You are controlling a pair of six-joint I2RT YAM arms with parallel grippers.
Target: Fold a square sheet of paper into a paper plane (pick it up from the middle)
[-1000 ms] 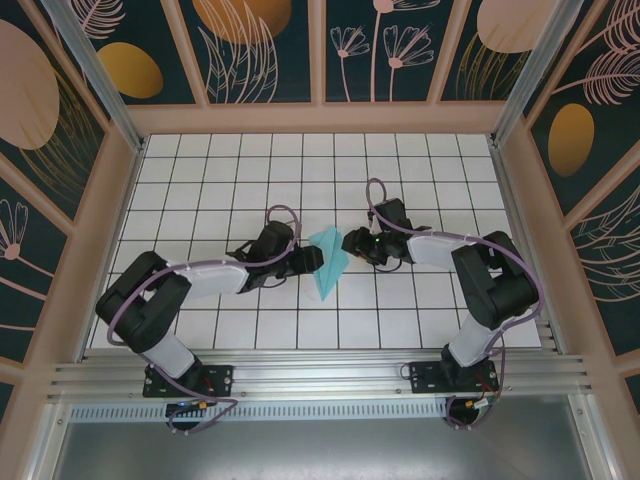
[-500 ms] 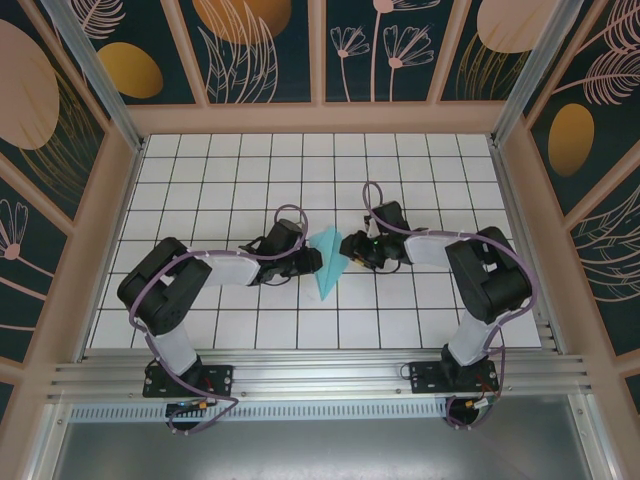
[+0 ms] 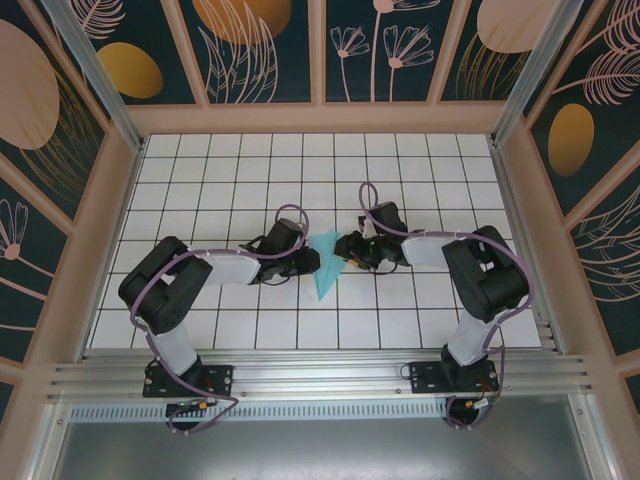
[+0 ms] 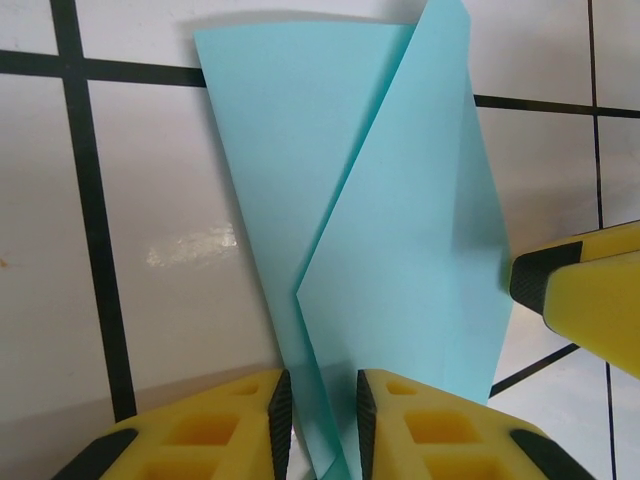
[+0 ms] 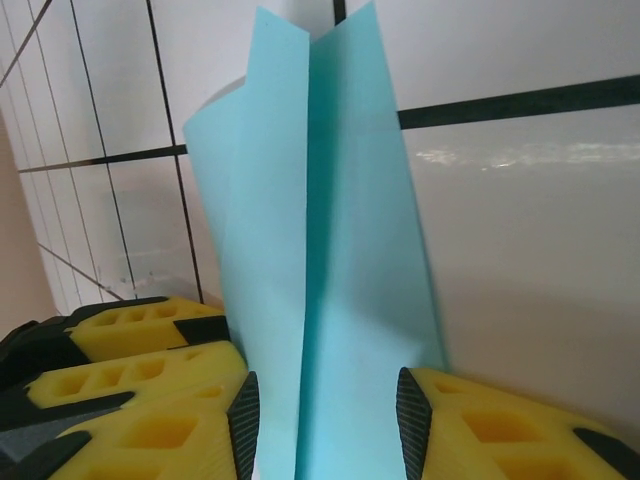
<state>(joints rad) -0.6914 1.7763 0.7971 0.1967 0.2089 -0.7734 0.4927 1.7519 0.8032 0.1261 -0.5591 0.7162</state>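
Entry: mid-fold, top view and both wrist views.

Position: the paper plane (image 3: 326,262) sits near the middle of the white grid table (image 3: 200,180). It is a narrow turquoise taper, wide end toward 12 o'clock and point toward 6 o'clock. The left gripper (image 3: 310,262) is at its 9 o'clock side and the right gripper (image 3: 346,250) at its 2 o'clock side, the 2 close together.

Left claw: in the left wrist view its 2 yellow fingers (image 4: 225,430) are drawn nearly together, with the paper's narrow end lying unpinched beneath the gap between them. 1 flap overlaps the other above the gap and is not flat.

Right claw: its 2 black pads (image 5: 245,415) stand either side of the paper with a moderate gap, which the paper spans. We cannot tell whether the pads actually bear on it.

Step, as we judge it: setting or holding the centre crease. The dart shape is there, but the layers are loose.

Risks:
1. Thin paper may slip out of any later left pinch if the arms pull apart.
2. Opposed pulls from 9 and 2 o'clock could tear or skew the crease.
3. The raised flap may spring open once released.
4. The fingertips are near enough to collide.
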